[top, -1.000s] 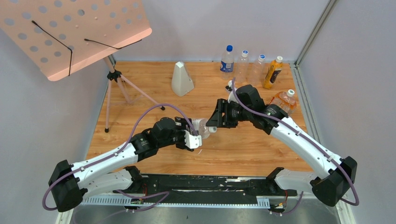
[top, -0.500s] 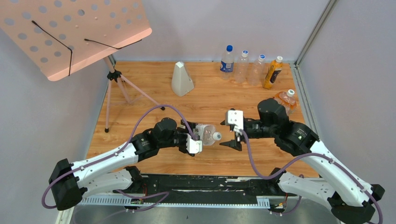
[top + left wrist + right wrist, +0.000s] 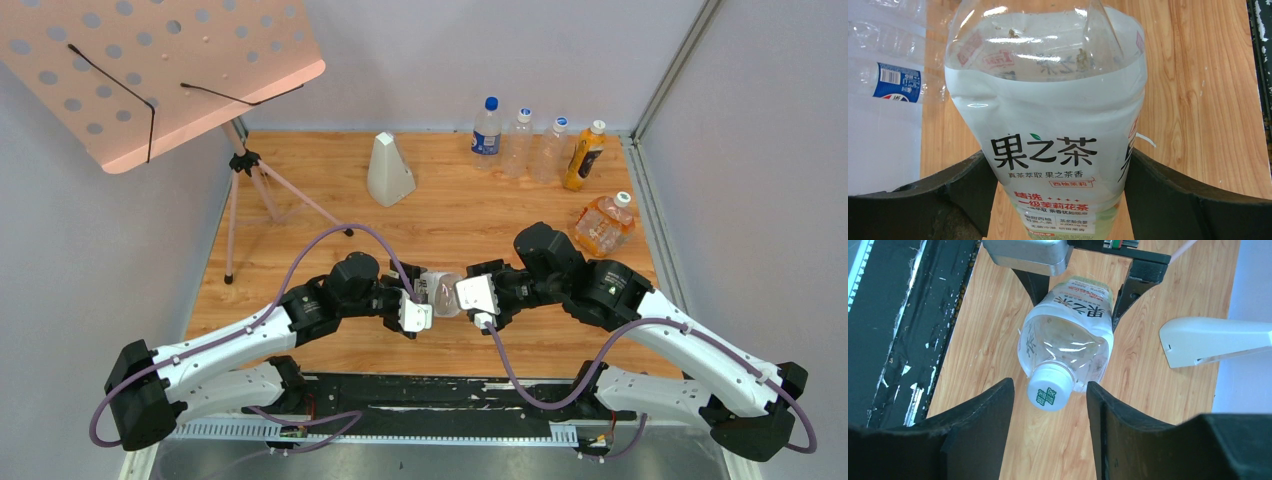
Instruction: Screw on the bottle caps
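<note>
The larger bottle [image 3: 440, 292] lies level above the table with its neck pointing right, and my left gripper [image 3: 422, 303] is shut on it. In the left wrist view its white label [image 3: 1048, 125] fills the space between both fingers [image 3: 963, 185]. A white bottle cap [image 3: 1050, 388] with green print sits on the neck. My right gripper [image 3: 1049, 392] is open, its fingertips flanking the cap with a gap on each side. The smaller, orange-labelled bottle [image 3: 603, 225] lies at the right with a white cap [image 3: 623, 199] on it.
Along the back edge stand a blue-labelled bottle [image 3: 487, 127], two clear bottles [image 3: 518, 135] and an orange juice bottle [image 3: 584, 155]. A white cone-shaped object [image 3: 389, 170] stands at back centre. A pink perforated stand [image 3: 150, 70] on a tripod occupies the left. A black rail [image 3: 450, 390] runs along the near edge.
My right gripper left the cap, swung out to the right, and has come back with its fingers around the cap. The left gripper and the bottle have moved slightly toward the near edge.
</note>
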`<state>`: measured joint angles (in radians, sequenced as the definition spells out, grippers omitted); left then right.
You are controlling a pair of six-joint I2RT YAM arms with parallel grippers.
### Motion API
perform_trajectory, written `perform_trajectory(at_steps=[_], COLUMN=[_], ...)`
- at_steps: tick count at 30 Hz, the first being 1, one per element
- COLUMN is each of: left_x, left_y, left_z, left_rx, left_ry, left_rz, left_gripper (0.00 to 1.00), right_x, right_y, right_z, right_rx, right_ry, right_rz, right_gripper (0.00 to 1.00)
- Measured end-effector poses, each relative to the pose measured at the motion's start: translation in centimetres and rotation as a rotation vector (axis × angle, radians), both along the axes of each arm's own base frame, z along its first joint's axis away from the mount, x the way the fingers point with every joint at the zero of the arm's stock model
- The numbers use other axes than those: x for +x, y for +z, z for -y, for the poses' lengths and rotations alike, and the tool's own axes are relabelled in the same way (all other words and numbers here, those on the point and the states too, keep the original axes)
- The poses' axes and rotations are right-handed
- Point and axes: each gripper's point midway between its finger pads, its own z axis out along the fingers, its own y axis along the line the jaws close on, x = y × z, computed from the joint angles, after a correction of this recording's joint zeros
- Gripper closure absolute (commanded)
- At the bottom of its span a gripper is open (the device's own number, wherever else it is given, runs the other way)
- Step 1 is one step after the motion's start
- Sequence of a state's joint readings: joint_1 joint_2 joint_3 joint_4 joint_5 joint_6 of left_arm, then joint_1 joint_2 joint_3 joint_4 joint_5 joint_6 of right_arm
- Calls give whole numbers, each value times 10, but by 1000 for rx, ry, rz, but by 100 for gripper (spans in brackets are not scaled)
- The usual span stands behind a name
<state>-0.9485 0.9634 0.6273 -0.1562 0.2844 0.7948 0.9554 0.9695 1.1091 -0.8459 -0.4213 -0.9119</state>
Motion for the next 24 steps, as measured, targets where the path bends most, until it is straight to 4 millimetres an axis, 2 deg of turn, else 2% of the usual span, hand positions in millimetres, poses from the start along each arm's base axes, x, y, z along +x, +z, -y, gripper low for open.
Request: perform_trajectory(at_steps=[6, 8, 11, 14, 19, 24], left_x=[0, 0, -1, -1, -1, 5], left_y=[0, 0, -1, -2, -5, -12], left_z=[0, 0, -1, -1, -4, -13], left_rx=[-1, -1, 5, 7, 21, 61], left_ry=[-2, -3, -2, 0, 7, 62], left_rz=[-1, -1, -5, -10, -16, -14], left_gripper=[100, 100, 100, 100, 100, 100], right_x=[-1, -1, 1, 3, 4, 19], right_y=[-7, -10, -11, -11, -17, -24], right_z=[-2, -3, -3, -3, -5, -16], right_rx=[-41, -54, -65, -69, -71, -66], right_ry=[22, 27, 25, 17, -61, -316], right_rz=[29, 36, 54, 62, -27, -270], right_gripper=[55, 60, 75, 99, 100, 100])
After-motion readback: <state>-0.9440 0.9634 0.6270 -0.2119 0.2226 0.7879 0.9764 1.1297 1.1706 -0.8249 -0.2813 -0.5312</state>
